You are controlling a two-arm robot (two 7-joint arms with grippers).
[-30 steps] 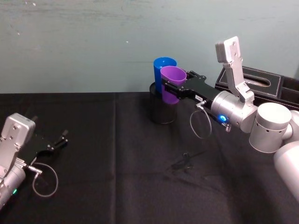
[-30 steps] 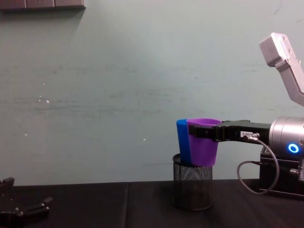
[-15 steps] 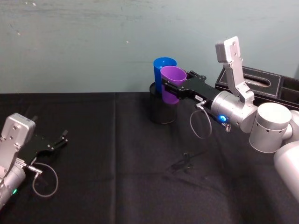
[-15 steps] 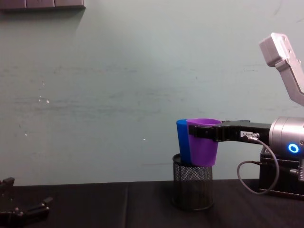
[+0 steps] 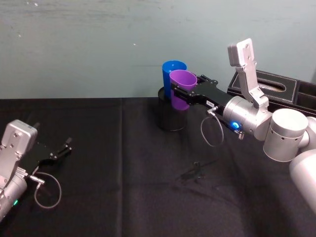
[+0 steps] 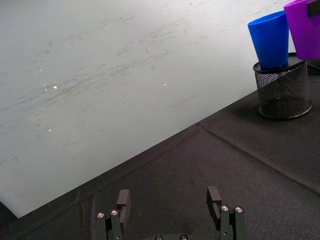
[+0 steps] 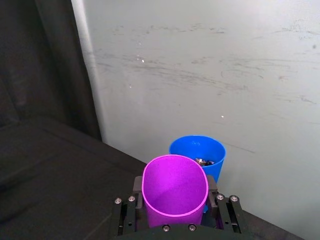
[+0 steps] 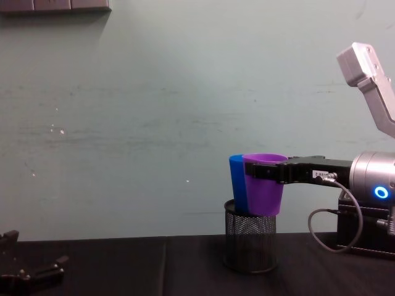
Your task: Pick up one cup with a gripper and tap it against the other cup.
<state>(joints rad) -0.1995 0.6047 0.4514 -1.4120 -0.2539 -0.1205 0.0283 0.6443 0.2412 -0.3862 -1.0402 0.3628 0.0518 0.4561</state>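
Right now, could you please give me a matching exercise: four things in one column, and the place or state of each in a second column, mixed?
Things:
1. purple cup
2. blue cup
3. mesh pen holder
4. left end effector

Places or states:
A. stands on top of the mesh pen holder
B. open, parked low on the left side
C. gripped by the right end effector
D. stands on the black table

Pairs: 1-C, 2-A, 3-D, 4-B.

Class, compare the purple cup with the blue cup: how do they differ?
The purple cup is held up by the right gripper; the blue cup stands on top of the mesh holder. The purple cup is empty; the blue cup holds small items. Both are smooth, tapered and handleless. The left gripper sits idle.
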